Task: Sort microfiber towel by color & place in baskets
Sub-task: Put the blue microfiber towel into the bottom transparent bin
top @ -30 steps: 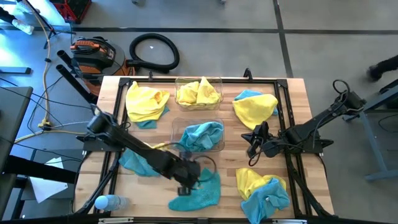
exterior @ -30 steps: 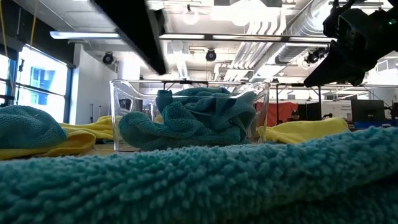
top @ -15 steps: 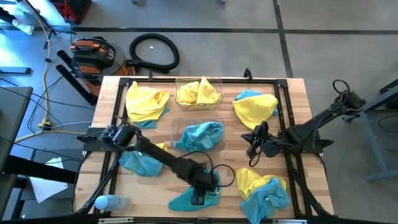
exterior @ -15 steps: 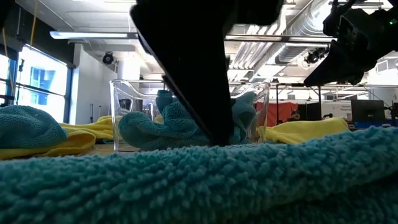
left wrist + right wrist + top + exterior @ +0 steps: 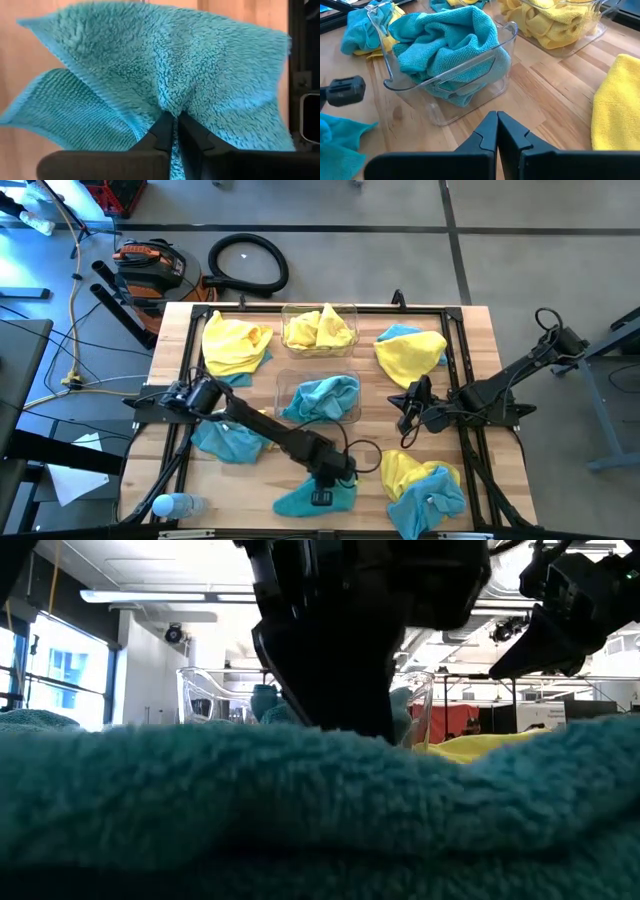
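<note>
Pinching a turquoise towel at the bench's near edge, the left end effector was clamped on its bunched pile. Right end effector hovered closed mid-bench. Beyond stood the turquoise-filled basket, then the yellow-filled basket.

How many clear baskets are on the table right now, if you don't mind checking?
2. The far basket, at the table's back edge, holds yellow towels; the near basket, at the table's centre, holds blue ones. None seems hidden.
</note>
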`<state>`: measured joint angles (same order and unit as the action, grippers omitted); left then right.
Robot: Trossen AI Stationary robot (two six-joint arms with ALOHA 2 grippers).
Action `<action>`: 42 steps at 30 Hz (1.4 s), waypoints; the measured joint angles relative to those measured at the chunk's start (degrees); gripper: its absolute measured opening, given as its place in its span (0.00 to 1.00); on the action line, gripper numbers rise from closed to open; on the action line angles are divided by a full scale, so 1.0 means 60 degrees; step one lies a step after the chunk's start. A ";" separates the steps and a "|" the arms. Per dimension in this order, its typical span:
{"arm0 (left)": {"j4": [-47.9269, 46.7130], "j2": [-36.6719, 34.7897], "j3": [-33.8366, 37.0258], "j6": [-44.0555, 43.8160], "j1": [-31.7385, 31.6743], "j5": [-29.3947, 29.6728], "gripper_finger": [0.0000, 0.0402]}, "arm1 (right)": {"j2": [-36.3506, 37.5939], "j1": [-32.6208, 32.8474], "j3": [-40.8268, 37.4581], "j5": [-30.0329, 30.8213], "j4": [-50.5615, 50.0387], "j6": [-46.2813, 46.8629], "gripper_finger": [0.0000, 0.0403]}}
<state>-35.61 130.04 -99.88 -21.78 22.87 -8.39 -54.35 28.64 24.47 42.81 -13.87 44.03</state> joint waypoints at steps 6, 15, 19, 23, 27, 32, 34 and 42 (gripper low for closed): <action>-0.1525 -0.1190 0.0000 0.0314 0.0004 0.1294 0.00 | 0.0000 0.0000 0.0000 -0.0029 -0.0007 0.0008 0.00; -0.3596 -0.4344 0.0000 0.0500 -0.0027 0.3607 0.00 | 0.0000 0.0000 0.0000 -0.0029 -0.0013 -0.0078 0.00; -0.3748 -0.5705 0.0000 0.1030 -0.0178 0.5340 0.00 | 0.0000 -0.0071 0.0000 -0.0025 -0.0017 -0.0363 0.00; -0.3760 -0.6596 0.0000 0.1779 -0.0766 0.6253 0.00 | 0.0000 -0.0272 0.0000 -0.0020 -0.0007 -0.0593 0.00; -0.3928 -0.6810 0.0000 0.2238 -0.1721 0.6084 0.00 | 0.0000 -0.0490 0.0000 -0.0015 -0.0008 -0.0677 0.00; -0.3784 -0.6713 0.0553 0.2338 -0.2863 0.4887 0.00 | 0.0000 -0.0608 0.0000 -0.0018 -0.0036 -0.0703 0.00; -0.3152 -0.6703 0.1121 0.2482 -0.3076 0.4326 0.00 | 0.0000 -0.0608 0.0000 -0.0024 -0.0051 -0.0784 0.00; -0.1867 -0.6721 0.3011 0.2328 -0.3148 0.3594 0.00 | 0.0000 -0.0608 0.0000 -0.0022 -0.0073 -0.1169 0.00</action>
<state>-46.81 89.72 -81.81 -7.81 3.99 13.17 -54.35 24.99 24.47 42.68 -14.31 37.02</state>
